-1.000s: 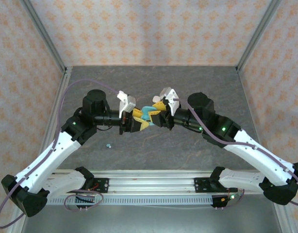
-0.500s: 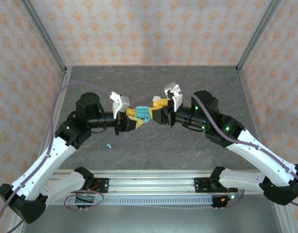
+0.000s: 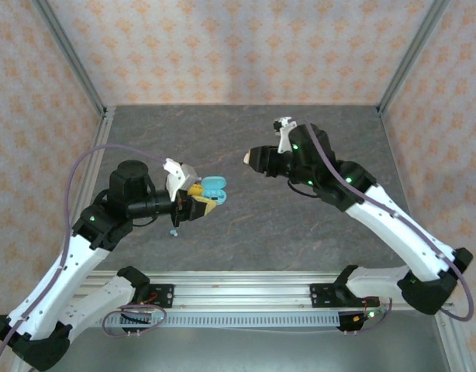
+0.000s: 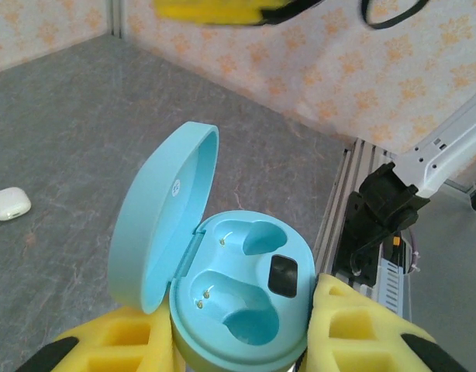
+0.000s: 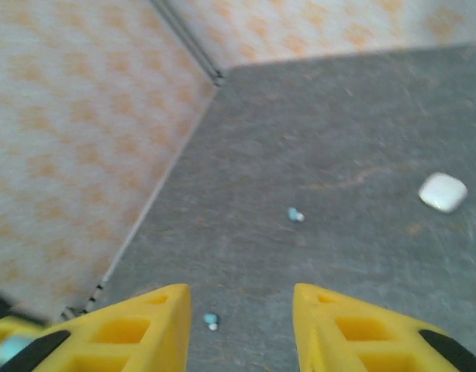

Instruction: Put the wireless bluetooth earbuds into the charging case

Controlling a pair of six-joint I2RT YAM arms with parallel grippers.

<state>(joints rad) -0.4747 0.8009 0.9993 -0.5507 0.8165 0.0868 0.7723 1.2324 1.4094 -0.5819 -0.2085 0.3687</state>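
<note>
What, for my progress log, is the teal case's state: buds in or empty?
Open and empty: held in the left hand, the teal case has its lid raised and both wells bare.

Your left arm (image 3: 75,248) bends inward with the left gripper (image 3: 203,199) clamped on the open charging case (image 4: 238,294), while your right arm (image 3: 385,225) points its right gripper (image 5: 242,310) leftward, jaws parted and empty.
</note>
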